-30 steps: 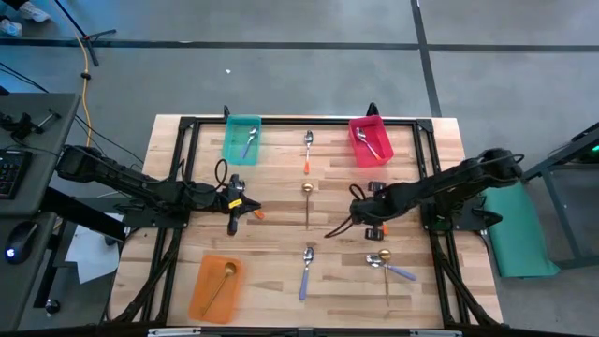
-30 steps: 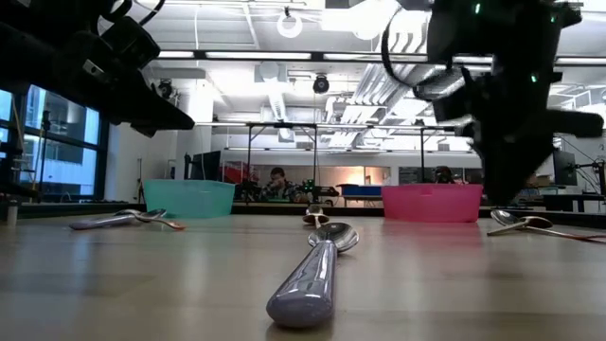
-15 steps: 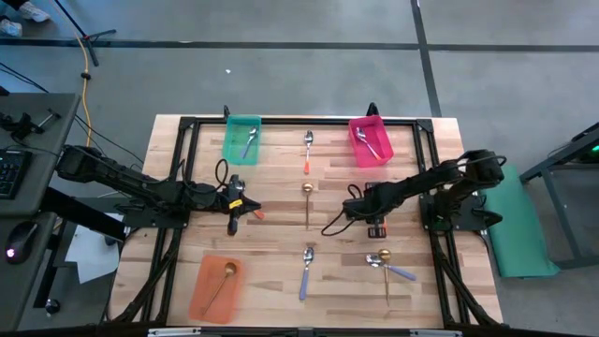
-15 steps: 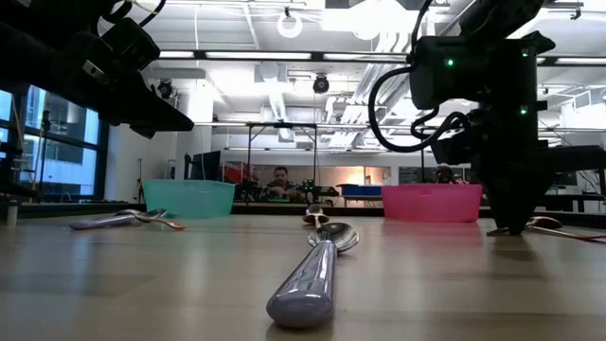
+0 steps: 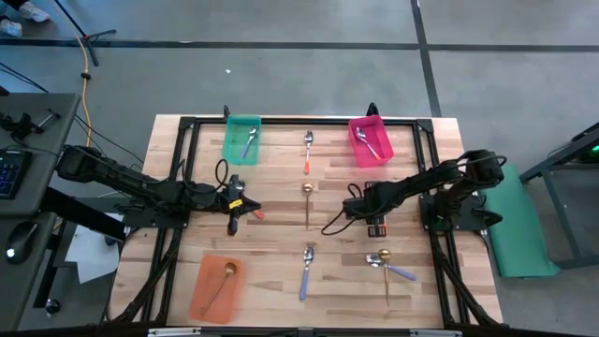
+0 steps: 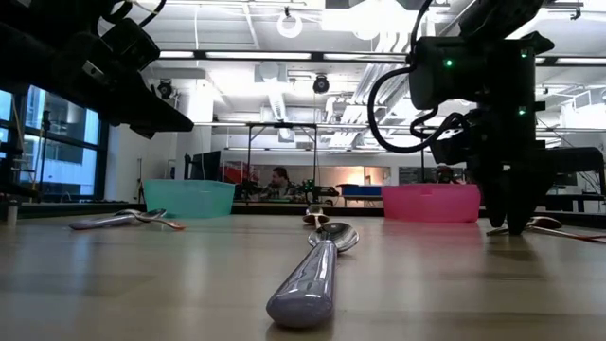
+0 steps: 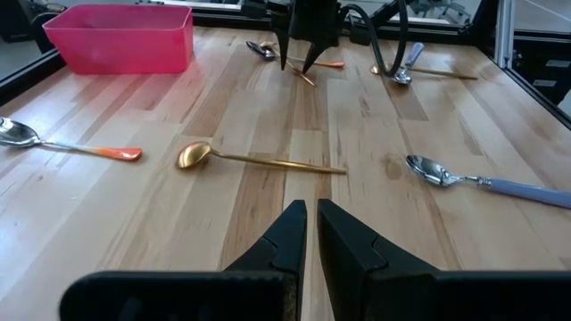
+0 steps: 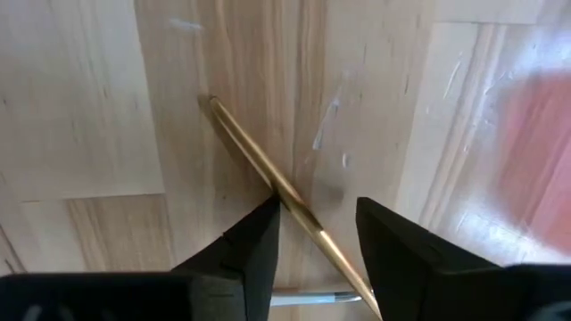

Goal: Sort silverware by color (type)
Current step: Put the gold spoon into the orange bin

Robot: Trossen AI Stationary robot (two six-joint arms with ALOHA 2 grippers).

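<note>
My right tool (image 8: 317, 214) has shifted a little inward along the bench (image 5: 281, 234) since a second ago, and its fingers, then close together, have spread. It now points straight down with the fingers open, standing on either side of a slim gold handle (image 8: 254, 153) that lies flat on the wood and runs diagonally between them. I have no grip on it. From across the bench, a silver-bowled spoon with an orange handle (image 7: 308, 61) lies just beside that spot.

Just nearside of the tool, a gold spoon (image 5: 387, 281) lies with its long axis front to back, bowl toward the far side. A lavender-handled spoon (image 5: 401, 272) crosses it at a slant. Down the middle of the bench three more spoons lie in a line, all lengthwise front to back with bowls to the far side. They are an orange-handled one (image 5: 307, 152), an all-gold one (image 5: 307, 206) and a lavender-handled one (image 5: 305, 271).

The teal bin (image 5: 228, 140) at the far left holds a lavender-handled spoon (image 5: 249, 142). The pink bin (image 5: 384, 148) at the far right holds a spoon (image 5: 368, 142) whose handle colour I cannot tell. The orange bin (image 5: 201, 290) at the near left holds a gold spoon (image 5: 221, 285).

My left tool (image 7: 308, 207) hangs over the left half of the bench, fingers almost together and empty.
</note>
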